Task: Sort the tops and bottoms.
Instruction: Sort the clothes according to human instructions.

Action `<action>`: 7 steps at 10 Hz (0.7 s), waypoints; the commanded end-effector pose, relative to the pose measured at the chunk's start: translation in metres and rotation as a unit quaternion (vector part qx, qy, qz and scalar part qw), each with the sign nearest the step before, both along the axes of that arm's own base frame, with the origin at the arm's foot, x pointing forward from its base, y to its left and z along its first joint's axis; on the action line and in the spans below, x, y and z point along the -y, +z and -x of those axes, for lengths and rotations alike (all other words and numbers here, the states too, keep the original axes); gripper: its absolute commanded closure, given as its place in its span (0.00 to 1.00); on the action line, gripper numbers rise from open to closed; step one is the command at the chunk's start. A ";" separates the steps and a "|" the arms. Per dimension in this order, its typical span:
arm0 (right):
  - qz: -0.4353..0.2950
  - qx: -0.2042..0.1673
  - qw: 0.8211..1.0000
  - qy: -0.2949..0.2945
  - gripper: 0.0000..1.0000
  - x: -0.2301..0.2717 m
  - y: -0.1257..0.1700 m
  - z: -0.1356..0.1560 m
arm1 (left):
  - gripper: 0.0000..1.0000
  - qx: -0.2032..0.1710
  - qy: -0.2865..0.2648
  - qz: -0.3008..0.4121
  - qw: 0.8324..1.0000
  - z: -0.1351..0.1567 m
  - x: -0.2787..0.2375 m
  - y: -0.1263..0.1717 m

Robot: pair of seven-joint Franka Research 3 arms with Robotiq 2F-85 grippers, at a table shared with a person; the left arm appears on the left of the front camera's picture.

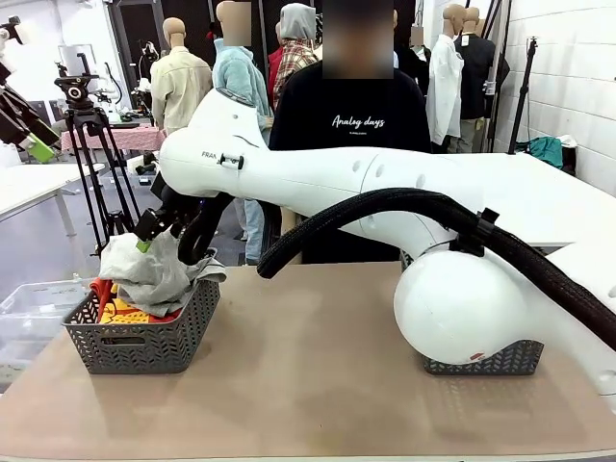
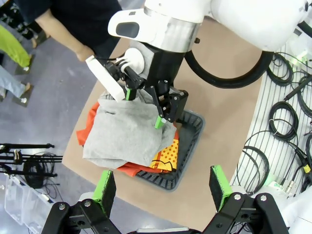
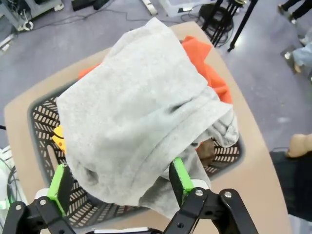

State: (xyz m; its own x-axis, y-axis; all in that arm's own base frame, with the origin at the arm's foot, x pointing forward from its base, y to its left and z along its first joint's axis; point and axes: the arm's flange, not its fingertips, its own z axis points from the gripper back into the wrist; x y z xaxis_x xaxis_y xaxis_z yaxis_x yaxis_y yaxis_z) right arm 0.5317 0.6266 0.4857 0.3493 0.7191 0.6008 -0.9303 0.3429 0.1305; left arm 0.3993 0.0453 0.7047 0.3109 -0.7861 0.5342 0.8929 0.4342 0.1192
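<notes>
A light grey garment (image 1: 149, 269) (image 2: 126, 131) (image 3: 141, 112) lies heaped on top of the left grey basket (image 1: 144, 346) (image 2: 187, 146) (image 3: 41, 122). Under it is the orange-red garment with yellow dots (image 1: 106, 294) (image 2: 168, 156) (image 3: 209, 68). My right gripper (image 1: 159, 231) (image 2: 144, 107) (image 3: 119, 178) reaches across to that basket and stands open just over the grey cloth, fingers spread at its edge. High above the table's left end, my left gripper (image 2: 162, 187) is open and holds nothing. The dark grey garment is hidden; a bit of the khaki-tan one shows beside the grey cloth.
A second grey basket (image 1: 491, 361) stands at the right, mostly behind my right arm's base. A person in a black T-shirt (image 1: 351, 120) stands at the far side, one hand (image 3: 300, 144) near the table edge. Bare tabletop (image 1: 308, 366) lies between the baskets.
</notes>
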 end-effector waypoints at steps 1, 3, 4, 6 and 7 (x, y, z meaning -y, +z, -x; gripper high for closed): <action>-0.003 -0.005 1.000 -0.016 0.00 0.016 -0.005 0.014 | 0.00 0.001 -0.001 0.001 1.000 0.001 0.000 0.001; 0.012 0.001 1.000 -0.026 0.00 0.019 -0.003 0.018 | 0.00 0.001 -0.001 0.001 1.000 0.001 0.000 0.001; 0.015 0.000 0.999 -0.030 0.00 0.021 -0.003 0.017 | 0.00 0.001 -0.001 0.001 1.000 0.001 0.000 0.001; 0.002 -0.002 1.000 -0.009 0.00 0.003 0.000 -0.002 | 0.00 0.001 -0.001 0.001 1.000 0.001 0.000 0.001; 0.002 -0.002 1.000 -0.009 0.00 0.003 0.000 -0.002 | 0.00 0.001 -0.001 0.001 1.000 0.001 0.000 0.001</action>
